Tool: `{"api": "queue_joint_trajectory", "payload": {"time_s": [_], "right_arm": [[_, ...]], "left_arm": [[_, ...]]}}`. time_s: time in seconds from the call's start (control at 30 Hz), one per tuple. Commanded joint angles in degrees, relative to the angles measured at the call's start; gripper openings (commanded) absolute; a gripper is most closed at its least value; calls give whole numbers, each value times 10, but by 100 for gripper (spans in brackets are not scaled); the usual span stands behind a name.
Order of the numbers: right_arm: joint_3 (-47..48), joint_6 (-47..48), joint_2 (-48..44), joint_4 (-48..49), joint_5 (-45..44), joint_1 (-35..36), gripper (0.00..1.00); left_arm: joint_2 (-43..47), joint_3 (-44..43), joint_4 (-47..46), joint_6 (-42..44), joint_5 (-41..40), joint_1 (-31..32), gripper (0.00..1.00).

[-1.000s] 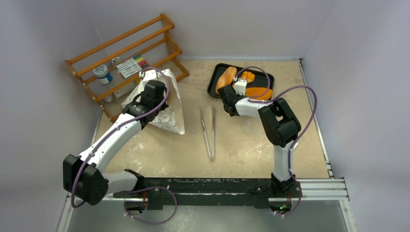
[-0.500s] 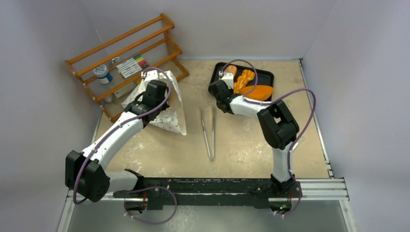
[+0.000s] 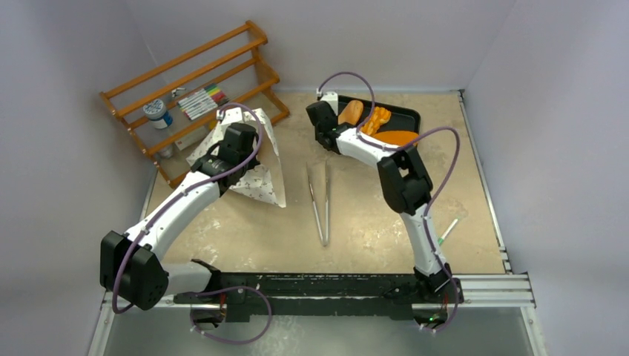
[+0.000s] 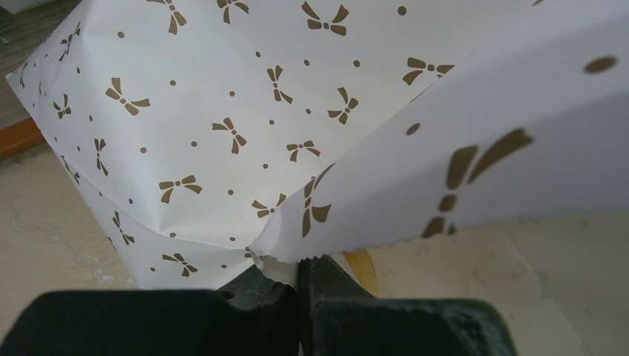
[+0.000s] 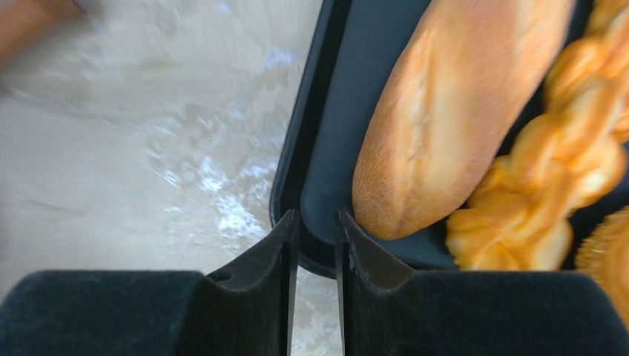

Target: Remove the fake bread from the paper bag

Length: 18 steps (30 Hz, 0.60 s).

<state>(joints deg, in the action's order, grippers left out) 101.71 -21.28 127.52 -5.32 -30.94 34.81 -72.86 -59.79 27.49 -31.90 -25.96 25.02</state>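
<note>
Claw of the left arm (image 4: 299,268) is clenched on the serrated edge of the paper bag (image 4: 222,111), which lies on the surface (image 3: 371,222) at upper left of the top view, beside a wooden rack (image 3: 193,67). Right claw (image 5: 317,226) is pinched nearly closed, holding nothing, over the black tray's rim (image 5: 297,148). A baguette-shaped loaf (image 5: 445,119) and a braided bun (image 5: 549,178) lie inside it.

Between paper bag (image 3: 261,178), tray (image 3: 406,113): lane clear of tongs (image 3: 323,233).

Right claw (image 5: 317,222) swung left (and farther back) to the tray (image 5: 295,174) rim.
</note>
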Motion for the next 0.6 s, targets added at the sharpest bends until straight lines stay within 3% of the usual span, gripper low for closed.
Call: {"api": "queue_joint_trajectory", "payload": {"time_s": [0.0,0.57], "right_arm": [[54,8,35,-51,20,-4,26],[139,32,99,-88,56,-13,32]], "left_arm": [[16,-20,-25,3,-15,-7,0],[14,-14,-31,2,-12,-7,0]]}}
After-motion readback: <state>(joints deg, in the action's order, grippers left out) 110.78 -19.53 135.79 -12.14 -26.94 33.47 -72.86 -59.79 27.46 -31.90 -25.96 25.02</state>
